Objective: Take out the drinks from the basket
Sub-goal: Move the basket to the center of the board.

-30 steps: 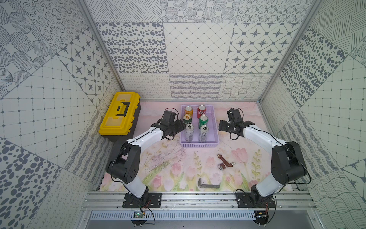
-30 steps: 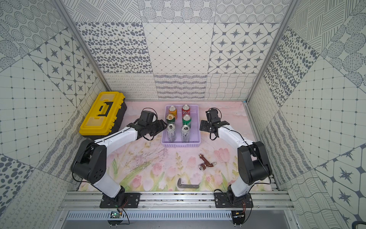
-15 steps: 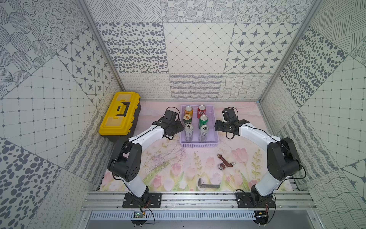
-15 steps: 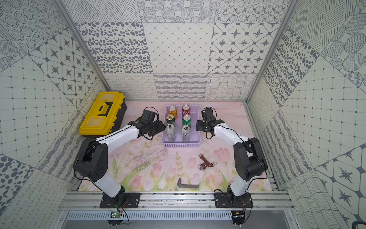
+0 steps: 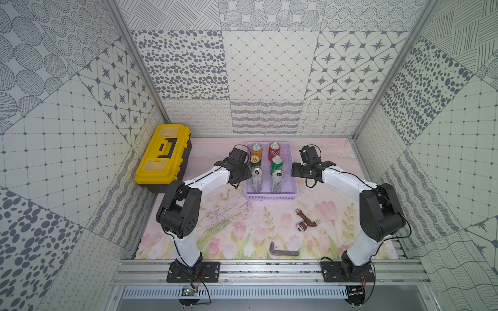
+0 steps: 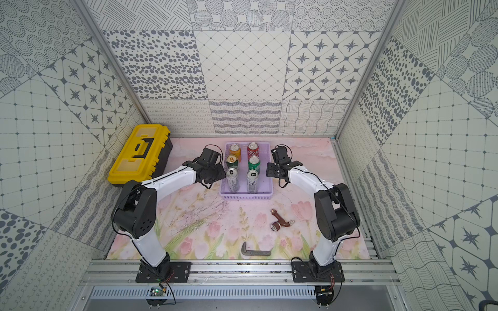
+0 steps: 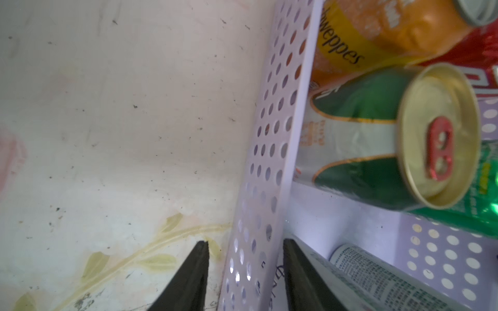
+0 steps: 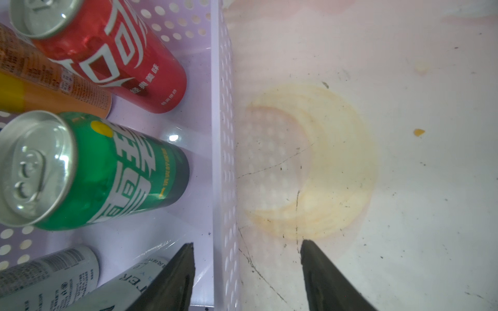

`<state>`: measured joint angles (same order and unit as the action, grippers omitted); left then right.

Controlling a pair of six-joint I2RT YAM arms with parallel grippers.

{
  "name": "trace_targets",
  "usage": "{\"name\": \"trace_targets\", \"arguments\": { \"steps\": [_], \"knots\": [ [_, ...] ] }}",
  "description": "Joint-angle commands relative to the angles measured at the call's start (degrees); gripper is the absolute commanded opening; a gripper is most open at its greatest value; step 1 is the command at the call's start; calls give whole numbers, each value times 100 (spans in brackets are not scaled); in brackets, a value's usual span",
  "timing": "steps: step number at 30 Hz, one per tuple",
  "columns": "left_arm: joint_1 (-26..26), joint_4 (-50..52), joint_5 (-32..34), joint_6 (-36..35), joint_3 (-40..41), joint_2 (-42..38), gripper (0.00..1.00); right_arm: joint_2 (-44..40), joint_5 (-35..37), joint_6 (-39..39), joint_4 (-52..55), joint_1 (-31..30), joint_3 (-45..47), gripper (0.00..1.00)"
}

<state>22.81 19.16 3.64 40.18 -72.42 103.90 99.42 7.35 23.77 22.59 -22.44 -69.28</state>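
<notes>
The lavender basket (image 5: pixel 270 198) stands at the back middle of the mat with all the drinks upright inside. At its far end are the orange can (image 5: pixel 256 149) and the red can (image 5: pixel 274 150). The dark green gold-topped can (image 5: pixel 255 161) and the bright green can (image 5: pixel 276 163) come after them, and two slim silver cans (image 5: pixel 256 180) stand nearest. My left gripper (image 7: pixel 245 242) is open astride the basket's left wall (image 7: pixel 272 134), one finger inside and one outside, not touching it. My right gripper (image 8: pixel 248 243) is open astride the right wall (image 8: pixel 222 134).
A yellow-and-black toolbox (image 5: pixel 163 157) sits at the back left against the wall. A brown pipe fitting (image 5: pixel 305 222) and a grey L-shaped bracket (image 5: pixel 283 250) lie on the mat in front of the basket. Patterned walls close in three sides.
Both grippers have moved in to the basket's side walls, the right one furthest, and now straddle them. Both pairs of jaws have narrowed.
</notes>
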Motion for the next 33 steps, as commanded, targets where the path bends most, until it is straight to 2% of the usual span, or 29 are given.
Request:
{"name": "trace_targets", "arguments": {
  "steps": [1,6,9,15,17,21,33],
  "knots": [
    [6,290,330,-198,-119,111,45,163,107,59,-87,-22,-208,64],
    [13,335,324,-188,-149,209,37,328,49,58,-62,-15,-253,60],
    [22,351,314,-163,-149,238,30,393,-30,74,-62,-15,-258,53],
    [31,416,275,-69,-84,220,10,364,-243,145,-62,-20,-168,29],
    [39,413,224,-1,-20,193,0,346,-328,180,-62,-18,-118,19],
    [53,405,158,142,106,108,0,244,-380,215,-62,-25,5,0],
    [371,610,284,407,784,-510,0,-502,-522,526,125,-218,587,0]
  ]
}}
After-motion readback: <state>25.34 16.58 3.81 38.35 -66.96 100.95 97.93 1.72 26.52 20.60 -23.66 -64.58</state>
